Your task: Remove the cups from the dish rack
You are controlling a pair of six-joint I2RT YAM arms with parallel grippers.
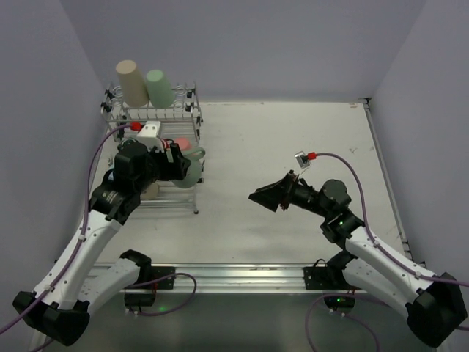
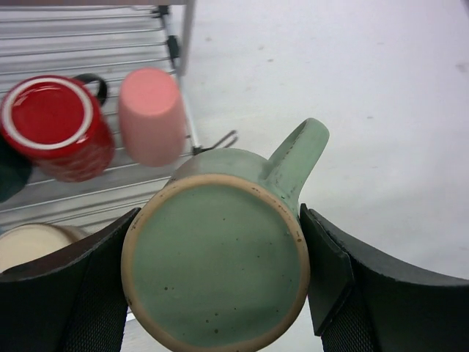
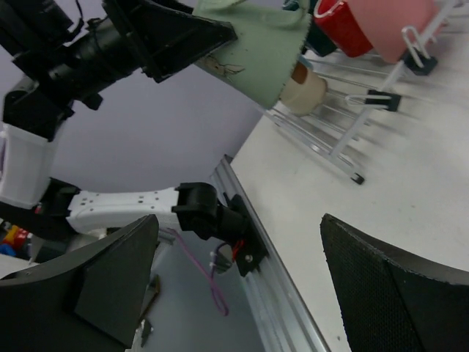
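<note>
Table [image 1: 293, 147]: white, matte, lightly scuffed; spreads beneath and ahead of my jaws.
Back wall [image 1: 249, 44]: plain pale lavender-grey; far beyond my jaws.
Left wall [image 1: 37, 110]: same colour; outside my left jaws.
Right wall [image 1: 440, 110]: same colour; outside my right jaws.
Metal rail [image 1: 234, 273]: behind my jaws, along the table's near edge.
Light: even, soft shadows.

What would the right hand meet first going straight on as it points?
Its path over the table looks free; beyond, probably the left arm beside the dish rack, though depth is unclear.

left claw [image 3: 233, 33] gripping green mug [image 3: 258, 64], right claw [image 3: 238, 231] wide open
</note>
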